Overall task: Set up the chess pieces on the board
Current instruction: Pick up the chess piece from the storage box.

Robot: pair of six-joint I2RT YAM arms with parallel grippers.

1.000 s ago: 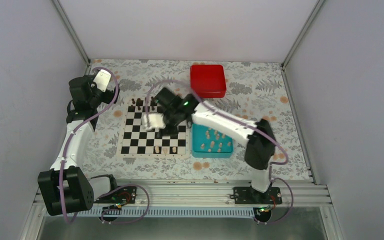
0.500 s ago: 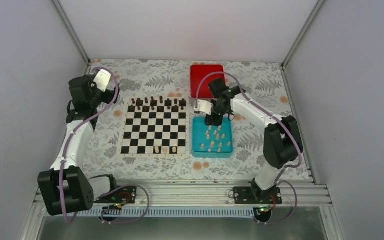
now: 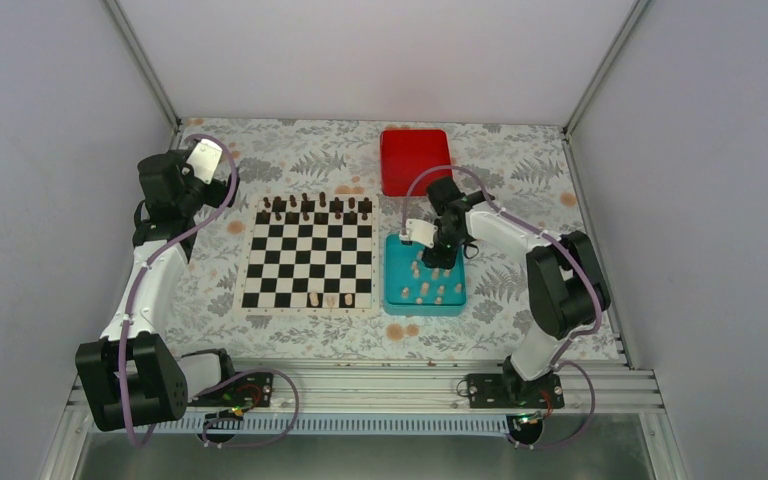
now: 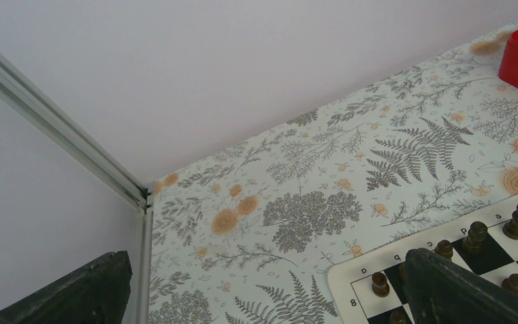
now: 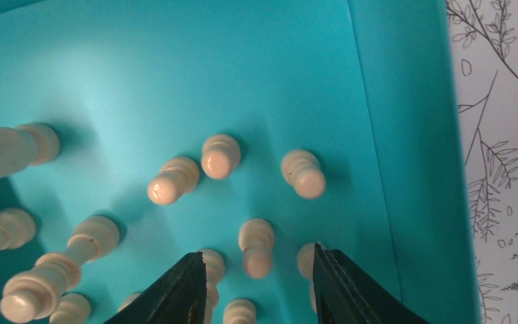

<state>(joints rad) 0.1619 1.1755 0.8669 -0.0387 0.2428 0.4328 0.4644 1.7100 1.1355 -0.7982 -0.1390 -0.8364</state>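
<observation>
Over the teal tray, right claw part open. Straight between its fingers, low in the wrist frame: one of the chess pieces, upright, long axis toward the lens. Likely needs only a plain descent. Off to frame left in the top view, the board, nearer the left claw, which is spread wide.

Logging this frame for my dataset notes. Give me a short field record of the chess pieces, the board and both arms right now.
board: flat, left of the teal tray
dark chessmen: along the board's far edge
pale pieces on board: a few, near row
pale pieces in tray: many, loose
right end effector: part open, low over the tray, straddling one piece
left end effector: open, beyond the board's far-left corner
red box: beyond the tray
</observation>
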